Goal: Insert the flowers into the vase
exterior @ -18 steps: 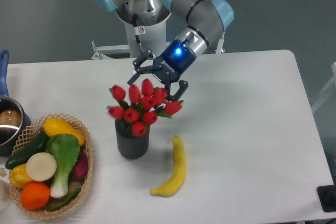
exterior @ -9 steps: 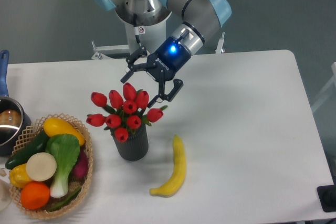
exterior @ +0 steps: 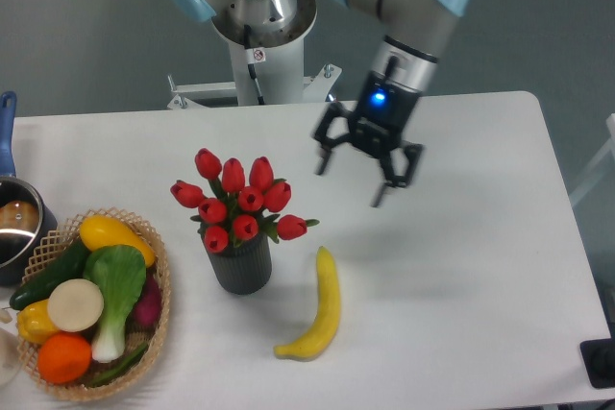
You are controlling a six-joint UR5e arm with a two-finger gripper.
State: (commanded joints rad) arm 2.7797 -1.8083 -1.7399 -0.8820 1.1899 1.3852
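Note:
The flowers (exterior: 242, 200), a bunch of red tulips with green leaves, stand upright in the vase (exterior: 239, 262), a dark grey ribbed cylinder left of the table's middle. Their heads spread wider than the vase mouth. My gripper (exterior: 348, 185) hangs open to the right of the bunch, well apart from it, with nothing between its fingers. Its fingertips point down toward the table.
A yellow banana (exterior: 318, 306) lies just right of the vase. A wicker basket (exterior: 160, 306) with vegetables and fruit sits at the front left. A blue-handled metal pot (exterior: 14, 228) is at the left edge. The robot base (exterior: 258, 36) stands behind the table.
My gripper has let go of the flowers and swung away to the right. The bunch has settled upright in the vase.

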